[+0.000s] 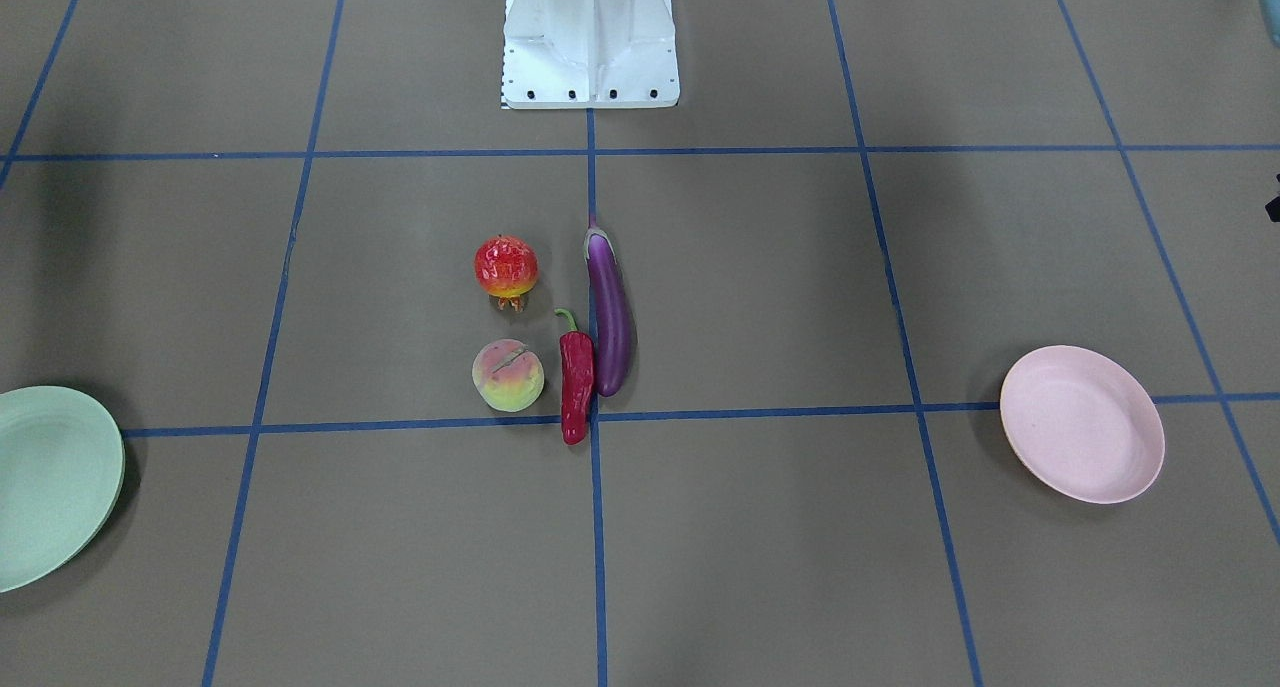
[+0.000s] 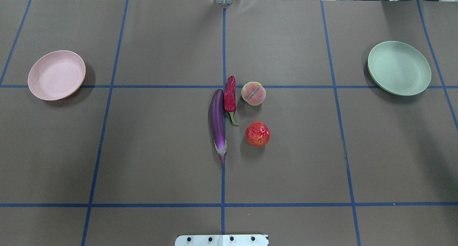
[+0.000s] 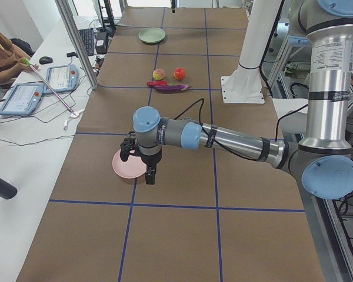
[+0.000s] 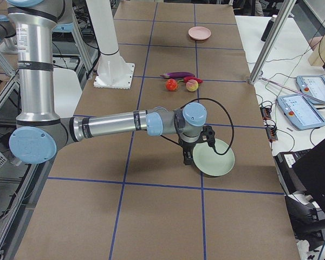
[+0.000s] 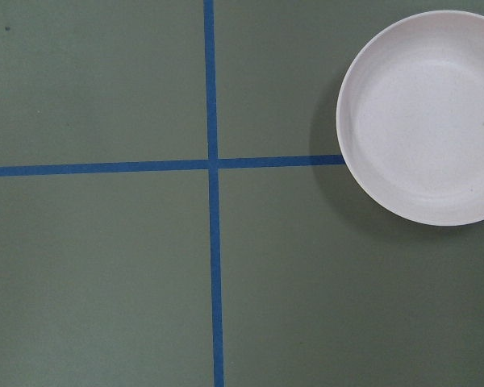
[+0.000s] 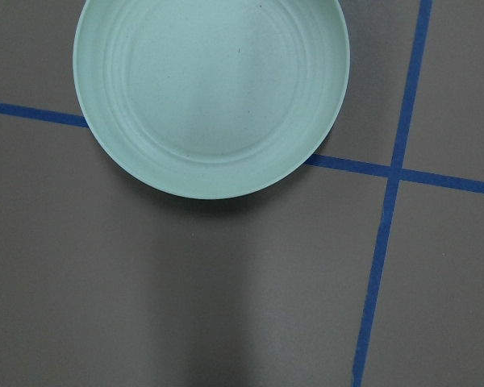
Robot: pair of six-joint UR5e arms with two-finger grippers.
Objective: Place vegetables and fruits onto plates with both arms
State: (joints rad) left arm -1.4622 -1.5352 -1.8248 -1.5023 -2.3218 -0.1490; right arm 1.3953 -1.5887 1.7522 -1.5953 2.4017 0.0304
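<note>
L arm (image 3: 235,141) reaches out low and level over the table, wrist bent down, L gripper (image 3: 149,174) hanging just beside the pink plate (image 2: 56,75). R arm (image 4: 114,125) mirrors it, R gripper (image 4: 188,157) by the green plate (image 2: 399,67). I can't tell whether either is open or closed. Eggplant (image 2: 218,120) and chili (image 2: 230,97) lie touching mid-table, peach (image 2: 253,93) and pomegranate (image 2: 257,134) beside them, all well apart from both plates.

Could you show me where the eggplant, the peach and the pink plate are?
eggplant (image 2: 217,119): overhead view, middle of its purple body.
peach (image 2: 253,93): overhead view, centre of its top.
pink plate (image 2: 57,75): overhead view, bare centre of its floor.
</note>
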